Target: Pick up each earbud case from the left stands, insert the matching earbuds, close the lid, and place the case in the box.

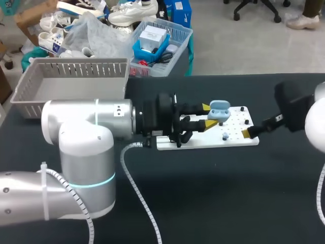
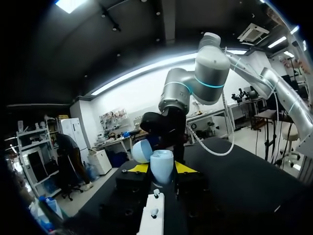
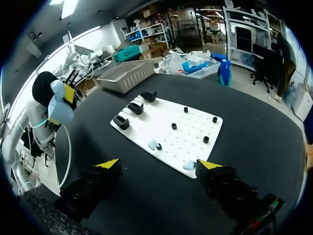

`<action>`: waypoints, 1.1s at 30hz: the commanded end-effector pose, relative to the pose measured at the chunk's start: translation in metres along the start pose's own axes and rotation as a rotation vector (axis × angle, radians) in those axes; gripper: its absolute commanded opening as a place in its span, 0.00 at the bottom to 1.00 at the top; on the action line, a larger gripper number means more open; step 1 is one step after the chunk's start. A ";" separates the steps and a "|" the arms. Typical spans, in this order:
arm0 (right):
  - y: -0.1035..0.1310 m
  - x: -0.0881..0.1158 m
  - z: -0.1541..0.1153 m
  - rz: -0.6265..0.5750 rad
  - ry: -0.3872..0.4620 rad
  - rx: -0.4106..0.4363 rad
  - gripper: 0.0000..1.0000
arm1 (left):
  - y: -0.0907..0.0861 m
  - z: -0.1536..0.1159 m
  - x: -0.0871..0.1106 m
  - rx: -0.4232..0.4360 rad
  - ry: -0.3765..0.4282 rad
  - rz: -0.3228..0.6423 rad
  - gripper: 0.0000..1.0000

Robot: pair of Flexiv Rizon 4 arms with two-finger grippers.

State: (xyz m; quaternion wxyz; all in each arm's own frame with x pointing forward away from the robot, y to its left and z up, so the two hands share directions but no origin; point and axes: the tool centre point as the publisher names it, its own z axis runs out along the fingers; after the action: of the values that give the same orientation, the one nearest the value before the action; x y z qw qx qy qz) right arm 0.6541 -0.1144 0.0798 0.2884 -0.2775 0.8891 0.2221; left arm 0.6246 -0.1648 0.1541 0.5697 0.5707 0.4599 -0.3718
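Black tabletop [image 1: 213, 193] fills the scene, with a flat white pegboard [image 1: 236, 140] lying at its middle. A grey slatted plastic basket [image 1: 71, 84] sits at the far left corner, well apart from the board.

Left gripper [image 2: 162, 169] is clamped on a pale blue earbud case [image 1: 219, 108]. It holds the case upright with the lid hinged open, raised above the board's far side. The bulky silver left arm [image 1: 86, 132] comes in from the near left and hides the board's left end from above.

Three black stands [image 3: 135, 107] line that left end, on the side toward the basket. Four short black pegs [image 3: 206, 139] dot the board's right half. Two loose pale blue earbuds [image 3: 153, 145] rest on the board, one mid-board and the other at the right edge.

Right gripper [image 3: 159, 165] hovers low just off that right edge, its yellow tips spread wide with nothing between them.

A broad stretch of tabletop runs from the board to the near edge. The left arm's white coiled cable [image 1: 137, 195] crosses it.
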 end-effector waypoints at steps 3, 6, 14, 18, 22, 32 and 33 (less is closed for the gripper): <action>-0.002 0.000 0.004 0.012 0.044 0.035 1.00 | 0.002 0.003 0.005 -0.049 -0.101 -0.002 0.00; -0.003 0.001 0.004 0.014 0.049 0.039 1.00 | 0.003 0.002 0.004 -0.048 -0.095 -0.012 0.00; -0.007 0.004 0.005 0.011 0.097 0.079 1.00 | 0.003 0.001 0.003 -0.060 -0.102 -0.014 0.00; -0.008 0.006 0.008 0.013 0.138 0.118 1.00 | 0.003 0.001 0.003 -0.060 -0.102 -0.014 0.00; -0.011 0.008 0.010 0.018 0.149 0.151 1.00 | 0.003 0.001 0.003 -0.060 -0.102 -0.014 0.00; -0.011 0.014 0.011 0.023 0.171 0.186 1.00 | 0.003 0.001 0.003 -0.060 -0.102 -0.014 0.00; -0.011 0.015 0.011 0.023 0.172 0.185 1.00 | 0.003 0.001 0.003 -0.060 -0.102 -0.014 0.00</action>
State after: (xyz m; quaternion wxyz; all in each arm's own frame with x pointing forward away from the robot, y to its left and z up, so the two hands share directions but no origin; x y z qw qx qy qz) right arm 0.6577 -0.1240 0.0583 0.2237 -0.2670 0.9248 0.1530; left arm 0.6293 -0.1645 0.1536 0.6043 0.5325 0.4453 -0.3911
